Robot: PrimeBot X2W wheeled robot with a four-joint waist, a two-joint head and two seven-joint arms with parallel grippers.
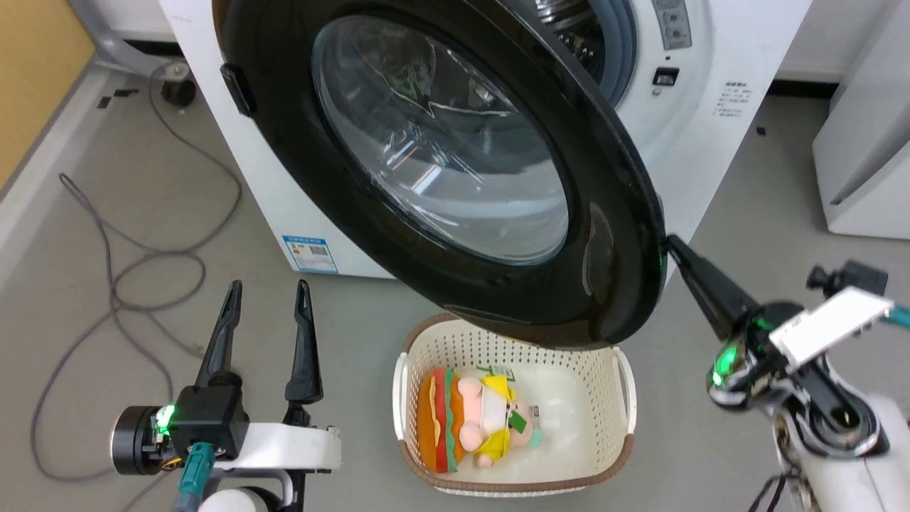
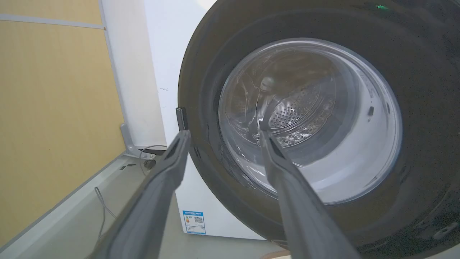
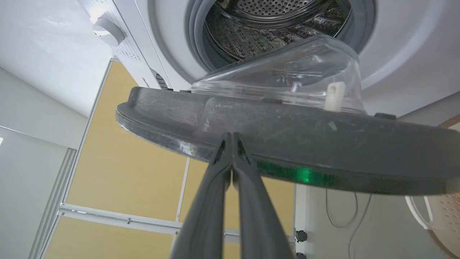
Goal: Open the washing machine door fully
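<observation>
The washing machine door (image 1: 455,142), glossy black with a bulging glass window, stands swung partly out from the white washing machine (image 1: 711,107), whose steel drum (image 3: 273,25) shows behind it. My right gripper (image 1: 672,242) is shut, its tips touching the door's free edge (image 3: 230,135) at the right. In the right wrist view the two fingers (image 3: 215,187) lie pressed together against the door's inner rim. My left gripper (image 1: 269,290) is open at the lower left, off the door, pointing at its outer face (image 2: 305,115).
A cream laundry basket (image 1: 412,370) with a plush toy (image 1: 473,419) sits on the floor beneath the door. Grey cables (image 1: 128,270) loop on the floor at the left. A white appliance (image 1: 864,156) stands at the right.
</observation>
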